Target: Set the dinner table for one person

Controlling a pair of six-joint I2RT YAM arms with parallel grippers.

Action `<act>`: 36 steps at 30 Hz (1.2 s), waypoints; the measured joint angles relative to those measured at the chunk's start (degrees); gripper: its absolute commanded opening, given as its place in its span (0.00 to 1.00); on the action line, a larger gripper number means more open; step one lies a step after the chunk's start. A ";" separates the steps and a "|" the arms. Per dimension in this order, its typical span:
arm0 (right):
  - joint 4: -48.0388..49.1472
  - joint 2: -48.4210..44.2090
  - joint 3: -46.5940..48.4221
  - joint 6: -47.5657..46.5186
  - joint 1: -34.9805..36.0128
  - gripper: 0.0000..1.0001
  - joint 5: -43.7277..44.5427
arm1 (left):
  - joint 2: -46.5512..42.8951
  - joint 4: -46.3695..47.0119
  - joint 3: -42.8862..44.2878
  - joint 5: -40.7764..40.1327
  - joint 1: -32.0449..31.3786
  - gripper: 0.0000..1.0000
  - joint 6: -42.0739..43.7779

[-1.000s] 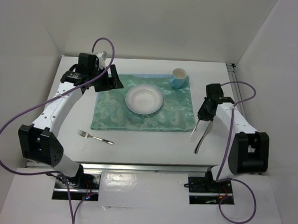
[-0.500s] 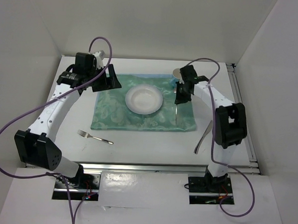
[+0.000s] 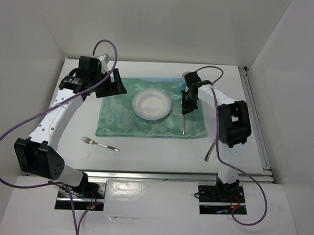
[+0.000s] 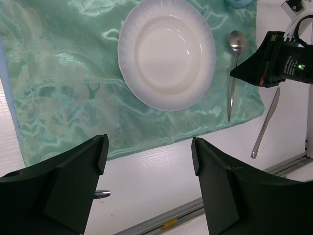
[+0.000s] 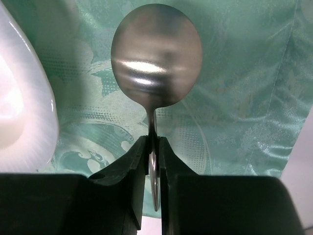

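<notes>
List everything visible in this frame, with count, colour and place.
dinner table: one, matte white, under everything.
mat: one, shiny green patterned, mid-table.
plate: one, white, empty, on the mat.
cup: one, light blue, far right corner of the mat, partly hidden by the right arm.
spoon: one, silver, over the mat right of the plate; whether it touches the mat is unclear.
knife: one, silver, on the bare table right of the mat.
fork: one, silver, on the bare table near the mat's near left corner.
left gripper: one, black, open, above the mat's left side.
right gripper: one, black, shut on the spoon's neck.
</notes>
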 measured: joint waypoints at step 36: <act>2.43 -33.42 -42.66 15.50 -21.66 0.63 1.36 | -1.99 -0.37 -0.46 0.74 0.00 0.86 0.11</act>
